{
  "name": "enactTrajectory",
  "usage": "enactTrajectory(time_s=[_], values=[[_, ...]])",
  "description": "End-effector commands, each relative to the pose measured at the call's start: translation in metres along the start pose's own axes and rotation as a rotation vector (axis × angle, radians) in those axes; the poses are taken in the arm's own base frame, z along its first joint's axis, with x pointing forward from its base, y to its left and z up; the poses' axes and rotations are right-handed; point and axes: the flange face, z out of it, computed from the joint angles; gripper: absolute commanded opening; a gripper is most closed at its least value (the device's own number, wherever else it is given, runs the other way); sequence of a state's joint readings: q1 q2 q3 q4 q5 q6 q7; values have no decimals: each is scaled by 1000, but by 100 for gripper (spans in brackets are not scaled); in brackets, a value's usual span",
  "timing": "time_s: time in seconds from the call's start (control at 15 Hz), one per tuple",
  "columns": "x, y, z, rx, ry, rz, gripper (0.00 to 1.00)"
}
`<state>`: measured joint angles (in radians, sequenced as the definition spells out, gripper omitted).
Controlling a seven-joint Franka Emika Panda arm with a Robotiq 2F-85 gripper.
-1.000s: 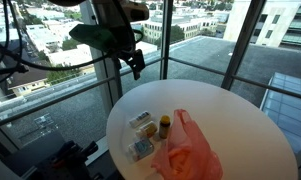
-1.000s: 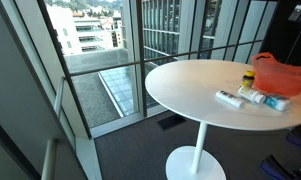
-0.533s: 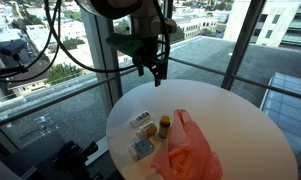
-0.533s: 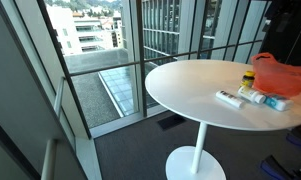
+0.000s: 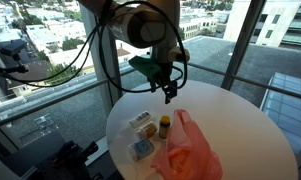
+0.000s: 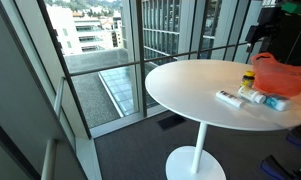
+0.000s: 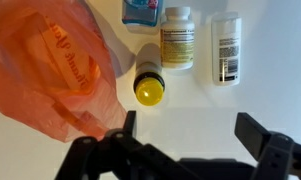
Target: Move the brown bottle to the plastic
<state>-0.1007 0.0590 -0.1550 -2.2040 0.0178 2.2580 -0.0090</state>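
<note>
Bottle [image 7: 149, 82] is noted on the table [image 7: 240, 100] just beside the bag [image 7: 55, 65]; the gripper [image 5: 169, 92] is seen hanging above the table in an exterior view, its fingers [image 7: 255, 132] spread wide and empty.

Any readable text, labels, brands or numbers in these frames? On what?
Little legible.
Pale print on the orange bag: 'Thank You', mirrored.
Label on the white bottle: too small to read.
Label on the white container: too small to read.
On the brown bottle: no text shows.
</note>
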Motion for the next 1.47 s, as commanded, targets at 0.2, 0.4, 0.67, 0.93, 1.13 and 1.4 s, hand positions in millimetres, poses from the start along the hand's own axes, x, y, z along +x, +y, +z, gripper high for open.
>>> enactTrajectory(time_s=[0.2,0.4,0.67,0.93,1.13,1.4], values=[[15,6,47,-20,-57,125,100],[16,8,68,-33,-63,170,100],[21,10,86,-44,-43,209,100],[26,13,97,-50,-26,226,100],[29,16,101,-55,-24,228,75],[31,17,98,-56,-23,222,49]])
